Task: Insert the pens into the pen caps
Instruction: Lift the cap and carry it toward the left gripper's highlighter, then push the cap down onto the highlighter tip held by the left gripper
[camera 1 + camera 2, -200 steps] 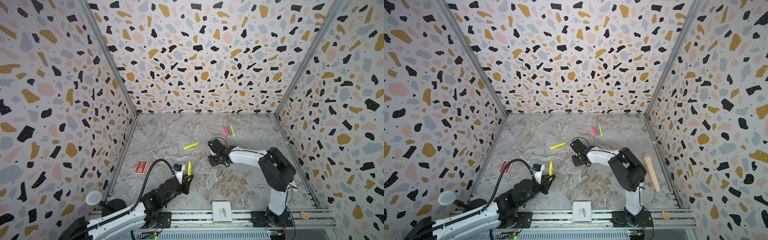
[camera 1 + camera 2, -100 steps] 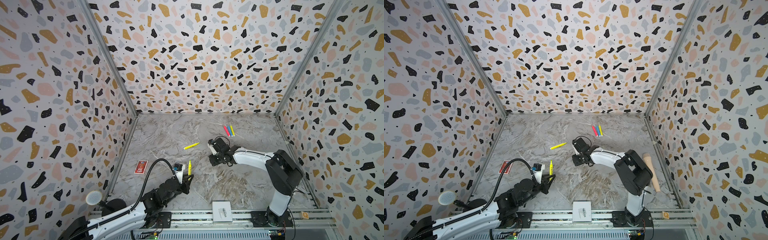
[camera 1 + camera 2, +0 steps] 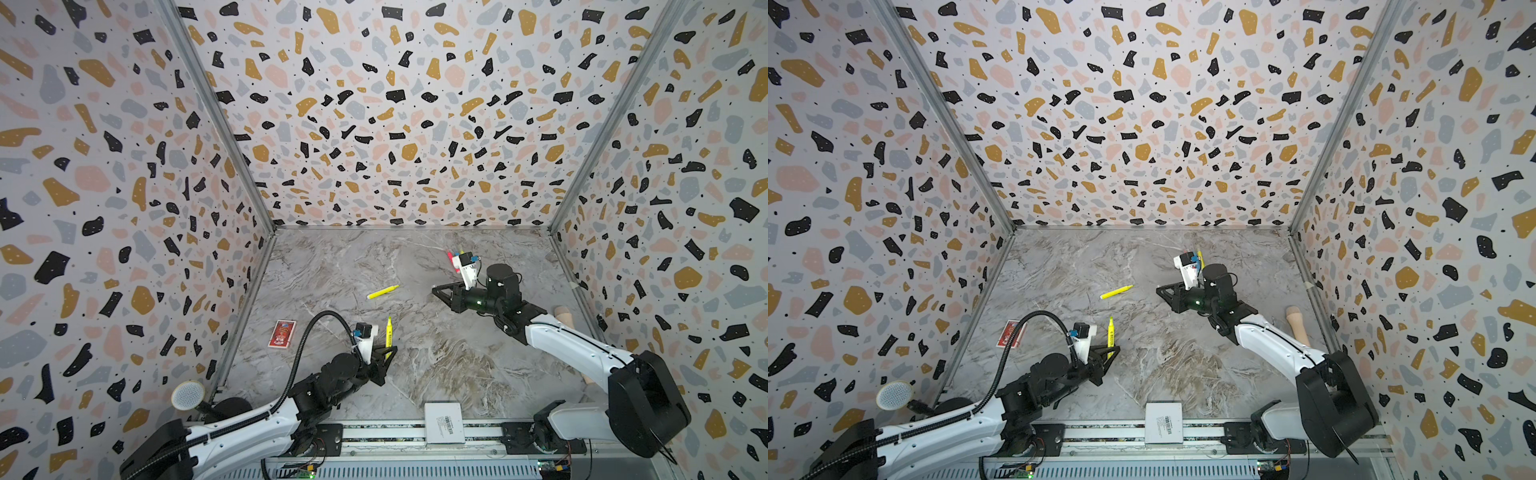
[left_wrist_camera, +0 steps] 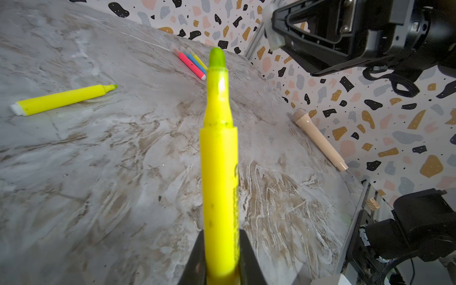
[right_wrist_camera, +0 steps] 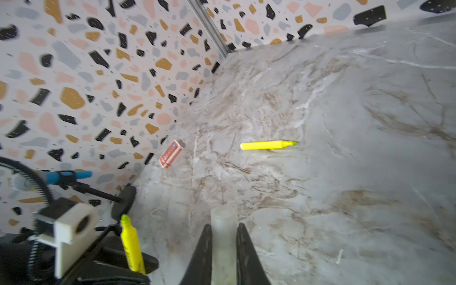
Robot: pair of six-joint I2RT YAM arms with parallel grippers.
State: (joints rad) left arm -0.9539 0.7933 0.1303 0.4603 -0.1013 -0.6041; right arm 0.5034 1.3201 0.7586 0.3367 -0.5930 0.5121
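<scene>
Pen in left gripper, cap in right gripper

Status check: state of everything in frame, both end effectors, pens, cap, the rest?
left end effector: shut on held highlighter
held highlighter: uncapped, tip pointing away from the jaws
right end effector: shut on clear cap
clear cap: gripped, not on any pen
loose highlighter: lying flat, uncapped
pink, blue and yellow pens: lying side by side; caps unclear
red box: lying flat
beige handle: lying flat
</scene>
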